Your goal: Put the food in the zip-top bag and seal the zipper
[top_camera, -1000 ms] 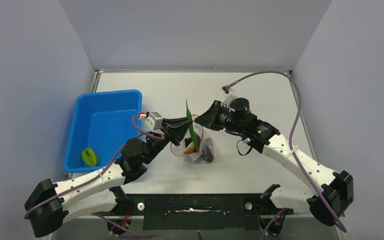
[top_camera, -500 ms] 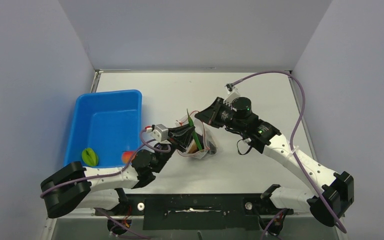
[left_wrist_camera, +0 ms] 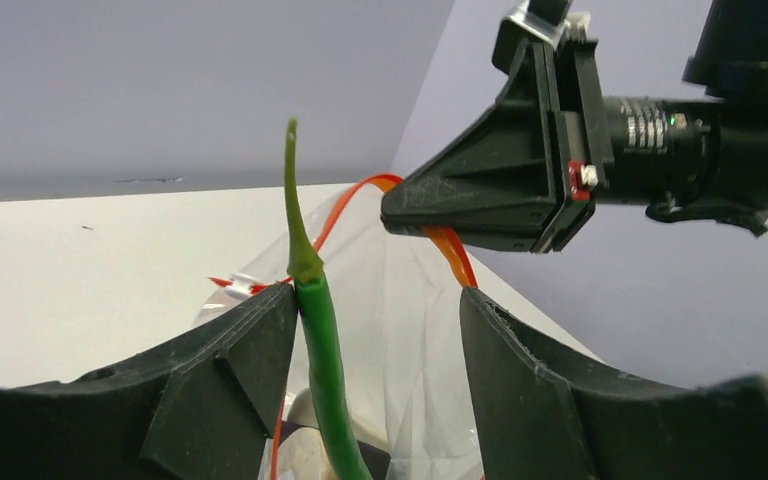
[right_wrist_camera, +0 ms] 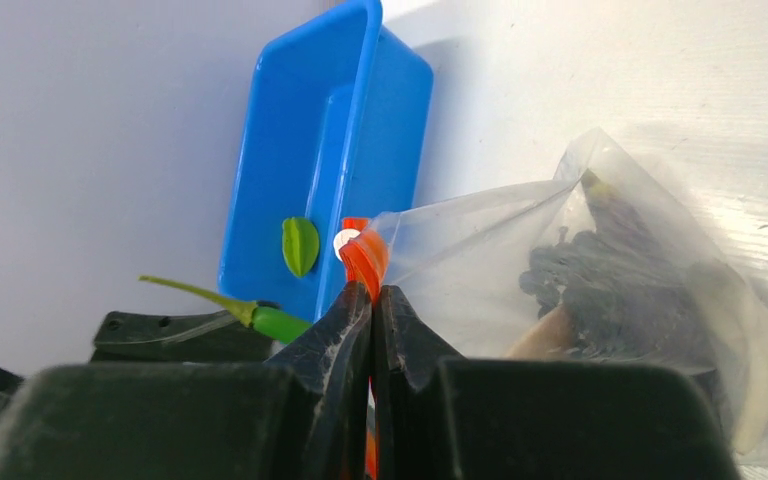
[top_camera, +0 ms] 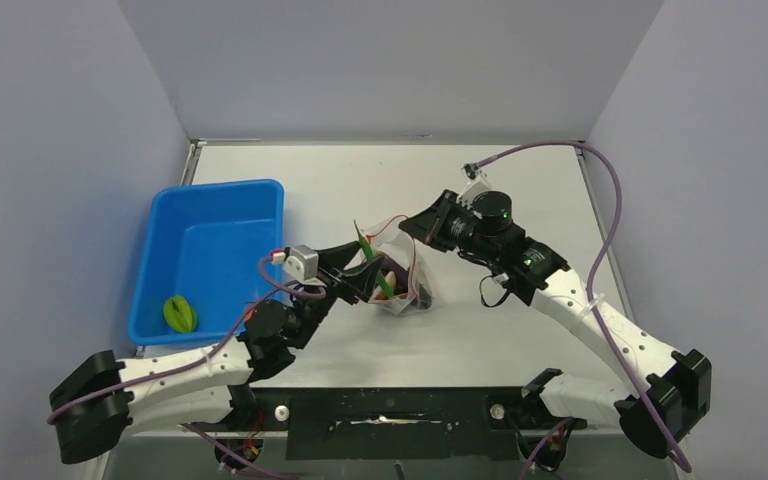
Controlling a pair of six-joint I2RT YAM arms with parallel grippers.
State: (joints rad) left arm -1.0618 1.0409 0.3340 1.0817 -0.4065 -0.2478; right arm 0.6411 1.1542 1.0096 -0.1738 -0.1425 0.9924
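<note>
The clear zip-top bag (top_camera: pixel 403 287) stands mouth-up at mid-table, and its red zipper (right_wrist_camera: pixel 363 255) is pinched at one corner by my shut right gripper (right_wrist_camera: pixel 371 291). The long green pod (left_wrist_camera: pixel 322 345) stands in the bag's mouth and leans on one finger of my left gripper (left_wrist_camera: pixel 375 295). That gripper's jaws are open on either side of the pod. Dark purple grapes (right_wrist_camera: pixel 600 285) and a pale piece (right_wrist_camera: pixel 550 335) lie inside the bag. From above, the left gripper (top_camera: pixel 368 278) is at the bag's left side and the right gripper (top_camera: pixel 409 229) at its far edge.
A blue tray (top_camera: pixel 260 192) sits at the left with a lime-green fruit (top_camera: pixel 179 313) in its near corner. The same fruit (right_wrist_camera: pixel 300 245) shows in the right wrist view. Grey walls close in the table on three sides.
My left gripper lowered the green pod into the bag and its jaws have opened, letting the pod go. The right gripper stays shut on the zipper, slightly shifted.
</note>
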